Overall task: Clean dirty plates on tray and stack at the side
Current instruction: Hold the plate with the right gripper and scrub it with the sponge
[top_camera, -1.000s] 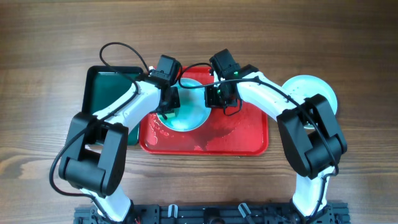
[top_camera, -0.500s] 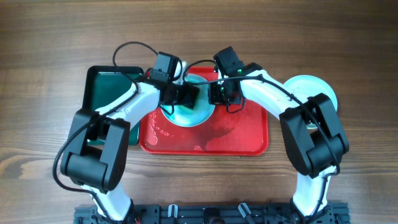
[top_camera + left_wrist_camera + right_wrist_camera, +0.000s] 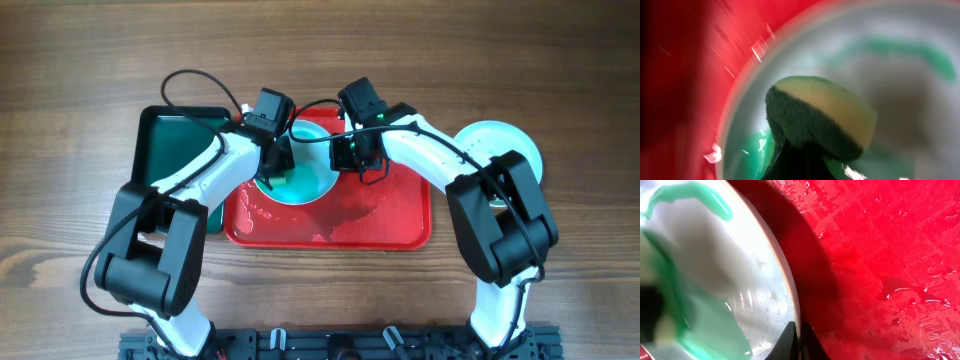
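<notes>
From up top I've got a glossy red tray, speckled with wet shine, on a brown wood-grain worktop. The plate on it is pale with bright green smears. The sponge is yellow with a dark green scrubby face. There's a dark green tray at 9 o'clock and a pale aqua plate at 3.

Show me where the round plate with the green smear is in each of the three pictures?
Overhead: the round shallow plate with the green smear sits upper middle, on the large red plastic tray, between the two arms.
Left wrist: the plate fills the middle and right, behind a yellow-and-green sponge.
Right wrist: the plate fills the left half.
Shared landmark: that red tray, beside the plate's rim everywhere.
</notes>
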Available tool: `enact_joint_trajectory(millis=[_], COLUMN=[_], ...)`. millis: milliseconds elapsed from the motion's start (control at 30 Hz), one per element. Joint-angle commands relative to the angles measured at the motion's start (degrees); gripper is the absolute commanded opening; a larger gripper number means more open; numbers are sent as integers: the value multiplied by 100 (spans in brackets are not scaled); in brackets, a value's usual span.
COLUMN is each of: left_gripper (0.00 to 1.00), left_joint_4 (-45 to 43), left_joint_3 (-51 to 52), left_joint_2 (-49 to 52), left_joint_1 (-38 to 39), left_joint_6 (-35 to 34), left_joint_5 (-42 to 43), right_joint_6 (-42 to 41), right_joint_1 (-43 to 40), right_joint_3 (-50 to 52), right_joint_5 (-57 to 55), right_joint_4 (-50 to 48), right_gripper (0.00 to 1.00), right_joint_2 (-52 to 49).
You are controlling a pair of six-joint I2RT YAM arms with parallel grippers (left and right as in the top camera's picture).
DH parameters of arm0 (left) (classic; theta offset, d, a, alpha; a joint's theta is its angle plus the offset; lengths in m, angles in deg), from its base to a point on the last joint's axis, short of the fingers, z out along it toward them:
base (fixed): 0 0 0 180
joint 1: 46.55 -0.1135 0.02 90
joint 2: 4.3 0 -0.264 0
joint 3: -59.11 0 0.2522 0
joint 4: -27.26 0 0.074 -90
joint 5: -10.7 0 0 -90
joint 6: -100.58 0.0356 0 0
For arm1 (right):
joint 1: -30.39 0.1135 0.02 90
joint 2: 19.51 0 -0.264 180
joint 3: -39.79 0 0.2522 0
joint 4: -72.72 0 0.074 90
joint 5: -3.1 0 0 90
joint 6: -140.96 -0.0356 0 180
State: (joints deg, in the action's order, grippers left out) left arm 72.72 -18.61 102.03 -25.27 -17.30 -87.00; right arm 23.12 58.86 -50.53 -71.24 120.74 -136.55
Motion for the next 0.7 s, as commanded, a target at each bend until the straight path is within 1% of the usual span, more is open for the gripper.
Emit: enact_joint_trajectory(millis=[0, 100, 133, 200, 300, 333, 367, 433, 467, 500, 567, 600, 667], left_gripper=[4, 5, 4, 4, 4, 4, 4, 4, 4, 4, 4, 4, 4], left_joint_4=[-599, -1095, -1303, -1598, -1788, -1768, -1718, -1552, -1469, -1386, -1215, -1121, -1019], left_joint_3=[166, 166, 166, 166, 166, 166, 166, 166, 166, 164, 164, 164, 164], left_joint_2=[291, 291, 291, 291, 291, 291, 291, 291, 291, 289, 238, 149, 28], left_joint_1=[-59, 7, 46, 149, 271, 304, 319, 299, 249, 190, -37, -256, -483], left_joint_6=[-304, -302, -302, -118, 745, 975, 1121, 1191, 1217, 1198, 774, 544, 251], left_joint_5=[-835, -199, 125, 1049, 2603, 3023, 3270, 3294, 3158, 2887, 2162, 1609, 916], right_joint_6=[87, 90, 87, 90, 90, 87, 87, 90, 90, 87, 87, 90, 87], right_joint_1=[-68, -68, -68, -68, -68, -68, -68, -68, -68, -68, -68, -68, -68], right_joint_3=[-26, -26, -26, -26, -24, -26, -24, -26, -26, -26, -26, -26, -24], right_joint_5=[-173, -175, -175, -175, -175, -173, -175, -175, -175, -173, -175, -175, -175], right_joint_4=[50, 52, 52, 52, 52, 50, 50, 55, 57, 68, 70, 70, 74], right_gripper=[4, 4, 4, 4, 4, 4, 4, 4, 4, 4, 4, 4, 4], right_joint_2=[-83, -83, -83, -83, -83, -83, -83, -83, -83, -83, -83, -83, -83])
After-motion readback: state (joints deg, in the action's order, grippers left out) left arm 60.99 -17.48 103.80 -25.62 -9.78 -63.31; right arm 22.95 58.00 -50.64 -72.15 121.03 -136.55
